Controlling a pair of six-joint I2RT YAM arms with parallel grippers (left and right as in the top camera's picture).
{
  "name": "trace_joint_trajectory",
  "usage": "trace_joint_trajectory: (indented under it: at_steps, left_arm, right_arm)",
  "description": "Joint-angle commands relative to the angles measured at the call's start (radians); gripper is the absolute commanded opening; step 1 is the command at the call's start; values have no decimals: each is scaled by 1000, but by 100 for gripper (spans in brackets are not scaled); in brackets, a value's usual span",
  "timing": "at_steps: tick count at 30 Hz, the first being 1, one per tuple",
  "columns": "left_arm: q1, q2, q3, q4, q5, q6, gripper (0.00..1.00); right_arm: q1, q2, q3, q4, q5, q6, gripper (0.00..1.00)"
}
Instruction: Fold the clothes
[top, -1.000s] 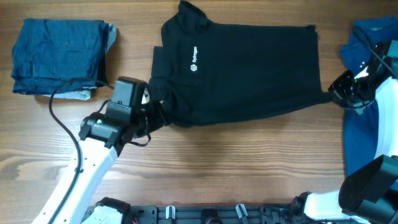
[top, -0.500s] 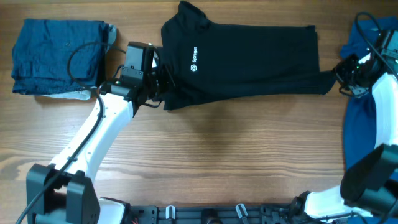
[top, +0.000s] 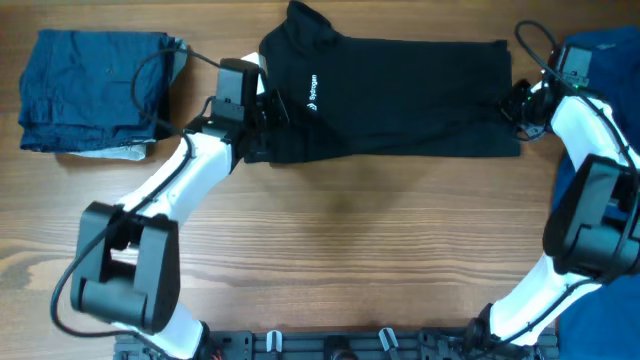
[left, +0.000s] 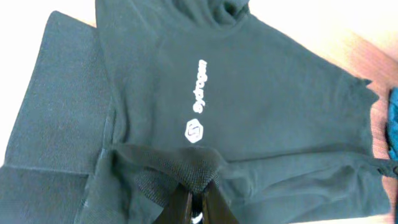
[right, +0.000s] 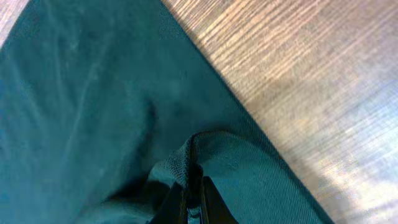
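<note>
The black shirt (top: 400, 95) lay flat along the far edge of the bench (top: 350, 250), about midway between the two far corners. Its collar (top: 305, 18) pointed toward the far-left corner, its hem toward the right edge, and its small white logo (left: 196, 132) faced up. The near side of it seemed doubled over on itself.

My left gripper (left: 198, 194) was clenched on a puckered fold of cloth at the collar end, just beside the logo. My right gripper (right: 193, 186) was pinched on a bunched corner at the hem end, with bare wood just beside it.

I judged the cloth light, thin and limp. It would sag and crease between my two holds and drag a little on the wood instead of sliding cleanly. It seemed unlikely to slip from clamped fingers, but a shallow pinch might catch one layer only. The better holds, I thought, were the shoulder and hem corners, taken through both layers.

A dark blue folded pile (top: 95, 90) sat at the far-left corner, well apart. A bright blue garment (top: 600, 50) lay at the far-right corner, near my right arm.
</note>
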Motion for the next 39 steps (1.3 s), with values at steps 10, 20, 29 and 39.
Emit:
trace_joint_trajectory:
  at_steps: [10, 20, 29, 39]
  left_arm:
    - [34, -2, 321, -243, -12, 163, 100]
    - [72, 13, 226, -752, -86, 111, 97]
    - [73, 61, 102, -587, -75, 304, 97]
    - [253, 67, 84, -533, 84, 87, 83]
  right_arm:
    - [8, -97, 101, 29, -12, -347, 91]
    - [4, -185, -10, -437, 90, -338, 76]
    - [3, -135, -73, -305, 133, -366, 70]
    - [3, -135, -72, -312, 129, -365, 70]
